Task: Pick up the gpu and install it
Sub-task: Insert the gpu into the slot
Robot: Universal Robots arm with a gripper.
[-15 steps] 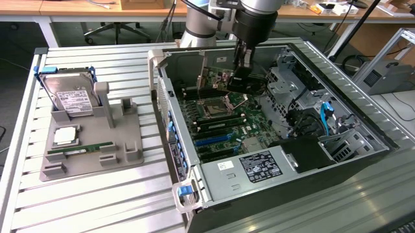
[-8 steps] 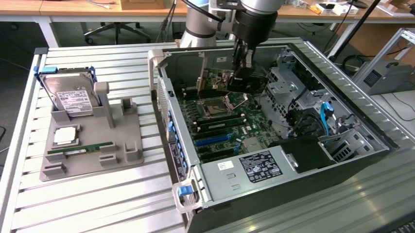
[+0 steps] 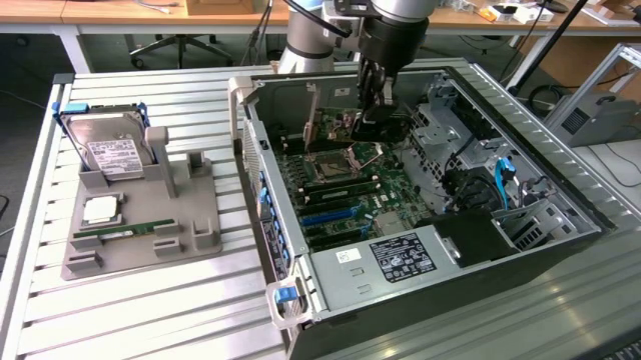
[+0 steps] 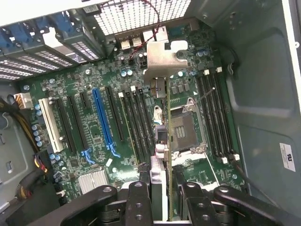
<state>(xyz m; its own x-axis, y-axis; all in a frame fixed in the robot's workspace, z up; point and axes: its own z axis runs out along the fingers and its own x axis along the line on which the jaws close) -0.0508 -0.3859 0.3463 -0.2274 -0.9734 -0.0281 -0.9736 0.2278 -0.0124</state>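
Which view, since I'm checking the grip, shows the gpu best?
The wrist view: the gpu runs edge-on between the gripper fingers, its silvery bracket over the motherboard. The exterior view shows it as a dark piece under the gripper inside the case.

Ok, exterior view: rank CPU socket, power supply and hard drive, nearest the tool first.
1. CPU socket, on the board beside the tool holding the gpu.
2. Power supply, case's near end.
3. Hard drive, outside the case, exterior view's left.

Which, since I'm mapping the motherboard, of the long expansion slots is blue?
The blue slot is the only one of that colour. The black slots flank it, and the white slot lies nearer the board's edge.
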